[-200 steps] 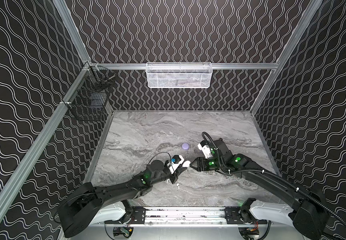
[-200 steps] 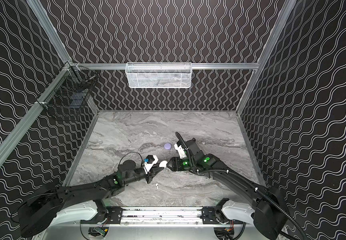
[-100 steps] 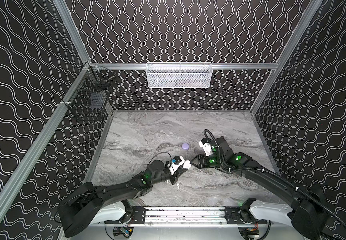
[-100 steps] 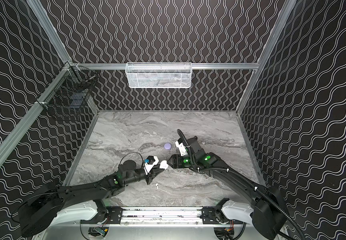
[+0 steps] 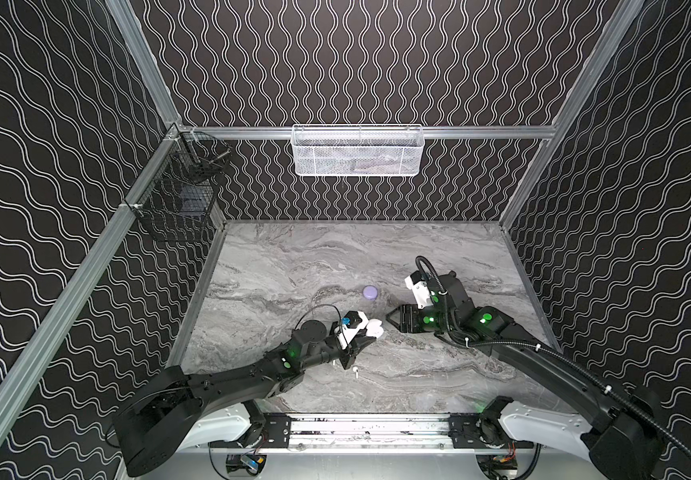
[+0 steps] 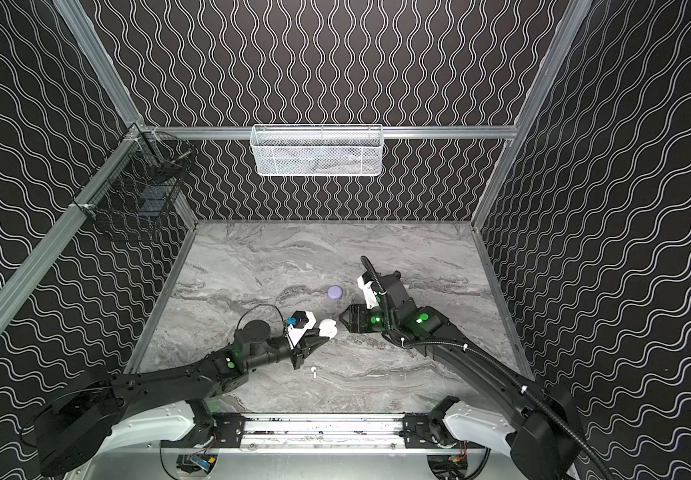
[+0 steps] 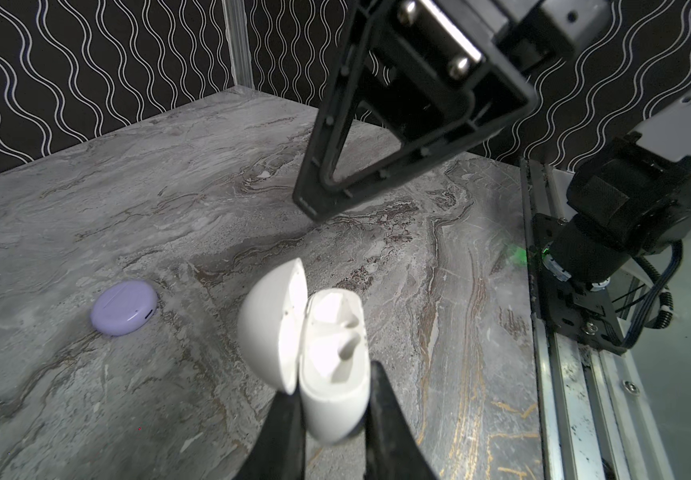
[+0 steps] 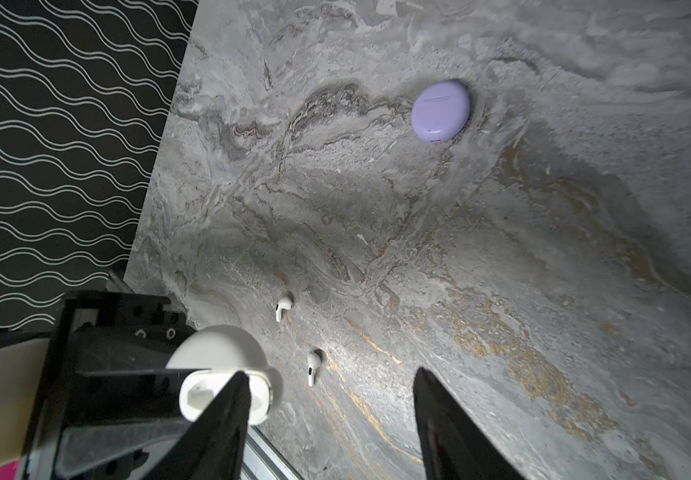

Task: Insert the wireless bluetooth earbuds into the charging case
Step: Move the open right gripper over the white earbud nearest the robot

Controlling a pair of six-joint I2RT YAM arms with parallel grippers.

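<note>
Left wrist view: shows the left gripper (image 7: 333,395) clamped tight on the lower body of the glossy white egg-shaped plastic charging case (image 7: 327,332), with its lid hinged back and both moulded sockets bare. Shows too the closed round lavender plastic case (image 7: 124,307), flat on the grey marbled worktop (image 7: 169,174) and well apart from the white case. In both top views, puts the lavender case (image 5: 370,291) at about 12 o'clock from the held white case (image 5: 375,330). Puts the right gripper (image 5: 391,325) near it at 3 o'clock, tips pointing toward it without touching. Right wrist view: finds the right gripper's jaws spread apart with nothing between them. Finds also a small white stemmed plastic earbud (image 8: 282,308) and a second white earbud (image 8: 313,368), loose on the worktop, near each other yet apart, close by the white case. In a top view, places one of the white earbuds (image 6: 313,371) at about 6 o'clock from the left gripper's tips, near them on the worktop.
</note>
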